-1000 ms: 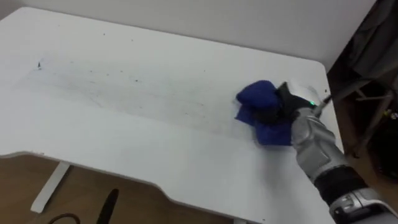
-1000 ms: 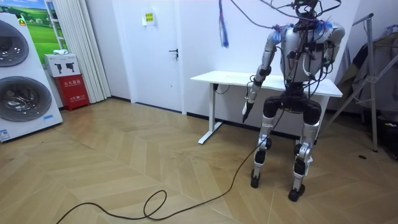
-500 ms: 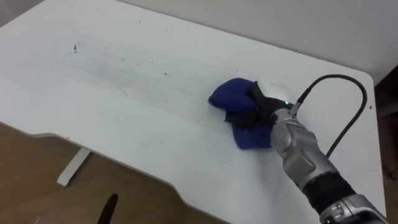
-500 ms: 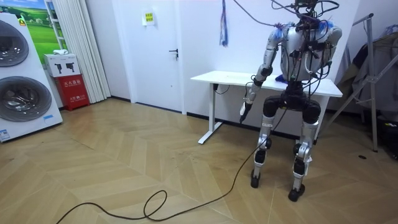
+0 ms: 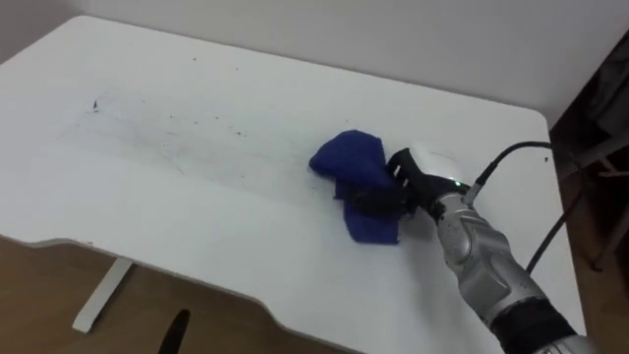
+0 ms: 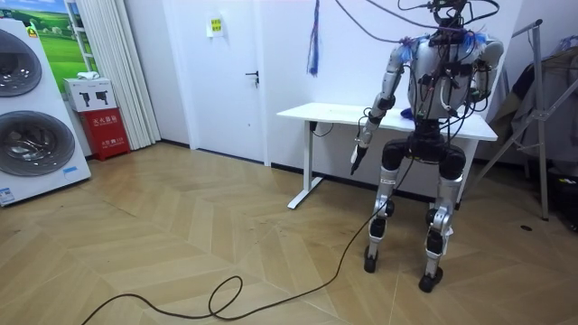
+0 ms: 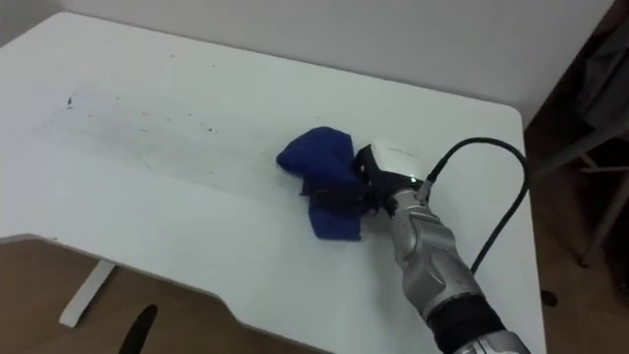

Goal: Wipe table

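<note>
Open tabletop [image 5: 197, 226] left of cloth [image 5: 354, 162]; wall [image 5: 393, 39] along far edge.

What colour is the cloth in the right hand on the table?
The cloth is plain dark blue, clearest in the left eye view.

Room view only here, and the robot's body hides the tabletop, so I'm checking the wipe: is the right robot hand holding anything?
Observer: Yes, the right robot hand has its fingers curled on a crumpled dark blue cloth lying on the white rectangular table.
Operator: Where on the table?
Observer: Right of centre, nearer the right end than the left.
Operator: Any dirt showing?
Observer: Faint dark specks and smears run left of the cloth toward the table's left end.
</note>
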You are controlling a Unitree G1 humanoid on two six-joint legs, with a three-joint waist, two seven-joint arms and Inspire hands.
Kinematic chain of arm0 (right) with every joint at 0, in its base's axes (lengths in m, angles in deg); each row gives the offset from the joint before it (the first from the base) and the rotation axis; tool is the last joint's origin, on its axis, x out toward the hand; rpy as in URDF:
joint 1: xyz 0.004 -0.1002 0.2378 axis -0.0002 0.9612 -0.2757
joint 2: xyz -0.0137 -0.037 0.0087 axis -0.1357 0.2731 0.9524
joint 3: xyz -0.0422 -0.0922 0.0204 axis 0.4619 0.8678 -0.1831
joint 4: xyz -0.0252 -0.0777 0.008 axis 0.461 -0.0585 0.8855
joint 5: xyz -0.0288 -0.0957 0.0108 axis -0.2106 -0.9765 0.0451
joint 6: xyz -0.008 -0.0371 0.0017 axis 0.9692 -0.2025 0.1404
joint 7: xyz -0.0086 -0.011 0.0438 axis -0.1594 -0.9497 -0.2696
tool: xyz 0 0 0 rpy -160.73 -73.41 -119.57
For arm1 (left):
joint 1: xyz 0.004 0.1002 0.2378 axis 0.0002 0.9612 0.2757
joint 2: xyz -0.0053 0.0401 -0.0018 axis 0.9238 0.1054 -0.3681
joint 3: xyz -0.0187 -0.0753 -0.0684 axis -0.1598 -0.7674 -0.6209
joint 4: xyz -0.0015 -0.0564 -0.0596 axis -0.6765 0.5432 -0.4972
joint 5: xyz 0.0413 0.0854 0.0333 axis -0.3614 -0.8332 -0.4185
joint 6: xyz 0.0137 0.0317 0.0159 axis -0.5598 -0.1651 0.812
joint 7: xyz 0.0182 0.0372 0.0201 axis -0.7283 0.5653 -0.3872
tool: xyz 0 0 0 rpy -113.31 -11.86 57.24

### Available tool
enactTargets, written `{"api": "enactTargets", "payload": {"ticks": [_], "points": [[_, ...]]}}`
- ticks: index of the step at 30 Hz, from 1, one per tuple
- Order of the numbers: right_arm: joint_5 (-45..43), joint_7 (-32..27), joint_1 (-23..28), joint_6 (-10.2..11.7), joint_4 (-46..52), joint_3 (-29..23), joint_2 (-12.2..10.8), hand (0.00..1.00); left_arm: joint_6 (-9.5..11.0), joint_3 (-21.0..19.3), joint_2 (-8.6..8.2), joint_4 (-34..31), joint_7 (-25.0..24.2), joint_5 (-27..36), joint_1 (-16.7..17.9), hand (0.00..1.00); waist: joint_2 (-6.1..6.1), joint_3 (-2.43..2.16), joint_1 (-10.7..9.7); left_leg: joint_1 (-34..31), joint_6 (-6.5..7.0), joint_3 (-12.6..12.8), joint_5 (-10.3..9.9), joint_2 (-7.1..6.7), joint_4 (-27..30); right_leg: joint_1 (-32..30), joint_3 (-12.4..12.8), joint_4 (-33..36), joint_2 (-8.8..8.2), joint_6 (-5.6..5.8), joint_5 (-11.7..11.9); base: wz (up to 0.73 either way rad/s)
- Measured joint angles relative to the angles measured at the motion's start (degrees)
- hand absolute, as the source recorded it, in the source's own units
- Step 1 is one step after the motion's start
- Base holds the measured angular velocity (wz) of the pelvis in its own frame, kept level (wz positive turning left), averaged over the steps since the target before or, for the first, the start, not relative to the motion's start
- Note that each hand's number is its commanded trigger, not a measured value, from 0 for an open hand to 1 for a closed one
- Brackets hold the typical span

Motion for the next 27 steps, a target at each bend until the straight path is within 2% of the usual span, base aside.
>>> {"api": "enactTargets", "payload": {"ticks": [6,11,13,16,20,22,24,27], "points": [[0.20,-0.28,1.36,0.49,1.12,-1.74,0.08,0.00,0.56,0.00,0.01,-0.12,-0.18,0.01,0.00,0.00,0.37,-0.15,-1.35,0.04,0.01,0.71,0.00,0.00,-0.07,-0.52,0.82,0.29,0.00,0.01,0.00,-0.06],[3.02,-0.13,1.86,0.47,2.75,-2.96,0.25,0.00,0.55,-0.01,-0.01,-0.05,-0.18,0.00,0.00,0.00,0.41,-0.13,-2.71,-0.10,0.02,0.79,-0.01,0.00,-0.15,-0.94,1.09,0.50,-0.05,0.01,0.00,-0.01],[3.89,-0.03,1.86,0.42,3.80,-4.64,0.44,0.00,0.58,-0.07,-0.01,0.01,-0.18,0.02,0.03,0.00,0.45,-0.10,-2.84,-0.09,0.03,1.35,0.00,0.01,-0.20,-1.43,1.94,0.88,-0.05,0.04,-0.02,-0.11],[4.47,-0.15,2.51,0.53,8.23,-9.06,1.70,0.00,0.77,-1.03,-0.07,0.22,-0.55,-0.05,0.30,0.00,0.40,-0.11,-4.21,-0.03,0.07,1.63,-0.03,0.00,-0.20,-1.52,2.10,0.81,-0.11,0.04,-0.02,-0.04],[6.96,-2.71,2.94,1.31,12.26,-18.58,5.26,0.00,0.78,-4.49,-0.01,-0.08,-1.31,-0.48,0.48,0.00,0.23,-0.21,-6.86,-0.12,0.12,1.70,-0.07,0.00,-0.24,-1.67,2.18,0.85,-0.11,0.10,-0.06,-0.02],[8.66,-4.61,3.40,1.18,12.26,-22.50,6.91,0.00,0.78,-4.97,0.24,-1.01,-1.52,-0.52,0.95,0.00,0.06,-0.30,-7.42,0.04,0.13,2.31,-0.07,0.01,-0.33,-2.06,2.90,0.99,-0.06,0.11,-0.06,-0.17],[10.76,-6.60,5.50,1.15,12.26,-28.33,9.25,0.00,1.02,-7.47,0.31,-2.81,-2.05,-0.61,1.99,0.00,-0.19,-0.38,-8.19,0.04,0.18,3.07,-0.10,0.02,-0.36,-2.61,3.74,1.27,-0.09,0.11,-0.06,-0.18],[13.97,-10.89,8.20,1.12,10.94,-35.20,10.33,0.00,1.03,-11.39,0.94,-3.44,-2.36,-0.60,3.69,0.00,-0.57,-0.29,-9.64,0.86,0.22,4.01,-0.19,0.08,-0.68,-2.64,4.59,1.53,-0.03,0.19,-0.11,-0.16]]}}
